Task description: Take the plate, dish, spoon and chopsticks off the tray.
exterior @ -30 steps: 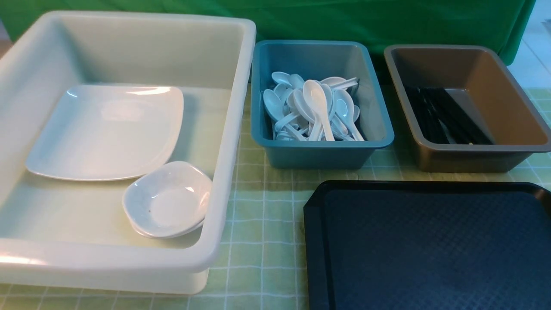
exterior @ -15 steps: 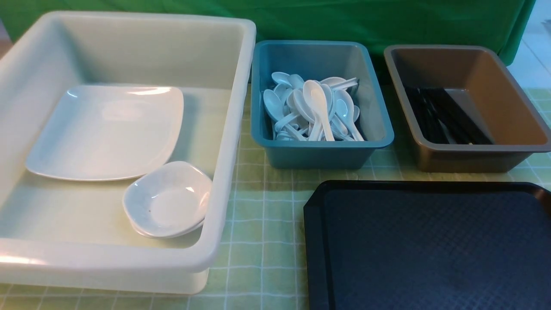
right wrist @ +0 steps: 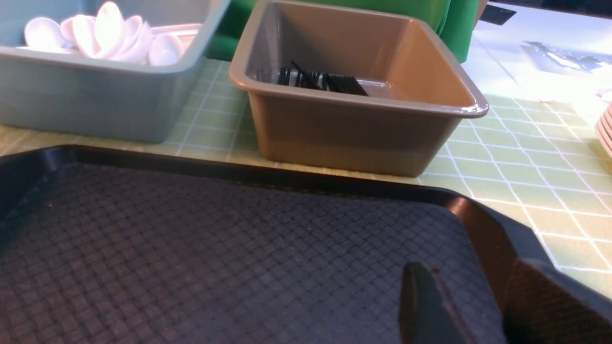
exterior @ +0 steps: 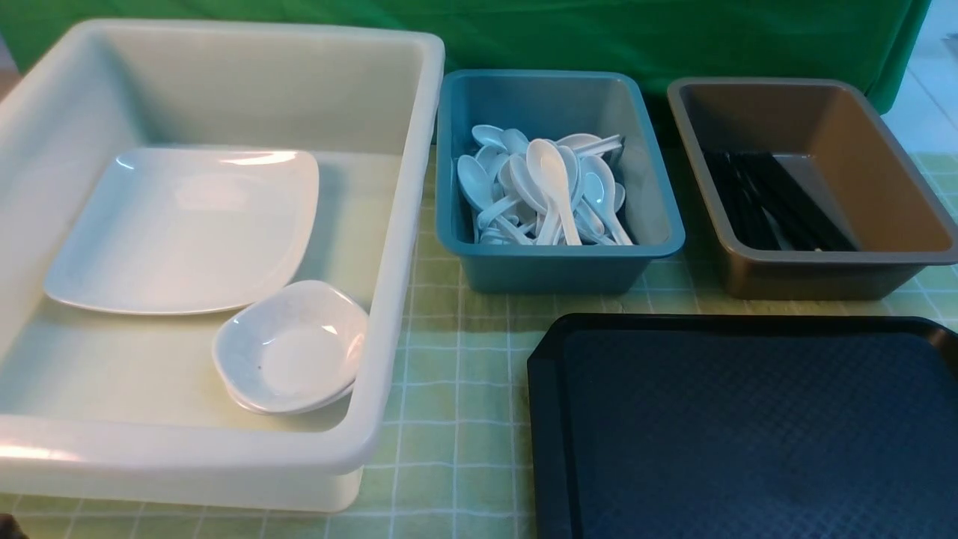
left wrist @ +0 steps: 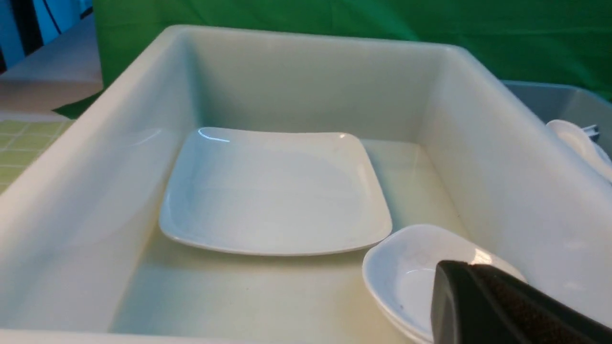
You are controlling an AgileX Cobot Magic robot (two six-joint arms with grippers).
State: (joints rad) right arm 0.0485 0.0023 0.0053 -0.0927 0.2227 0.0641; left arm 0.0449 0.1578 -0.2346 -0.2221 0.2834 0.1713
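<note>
Now the tray (exterior: 748, 434) sits bare on the bench. The plate (exterior: 183, 228) and a small dish (exterior: 292, 348) lie in the big white tub (exterior: 404, 224). The spoon is somewhere among the spoons (exterior: 542, 195) in the blue tub, and the chopsticks (exterior: 771, 198) lie in the brown tub. The plate looks shiny, slippery and easy to break, so grab its rim. No writing shows anywhere. The left gripper (left wrist: 497, 310) has its jaws clenched on nothing. The right gripper (right wrist: 473, 306) has its jaws apart, holding nothing.

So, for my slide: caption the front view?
Bare tray; plate and dish in white tub, spoons and chopsticks binned.
</note>
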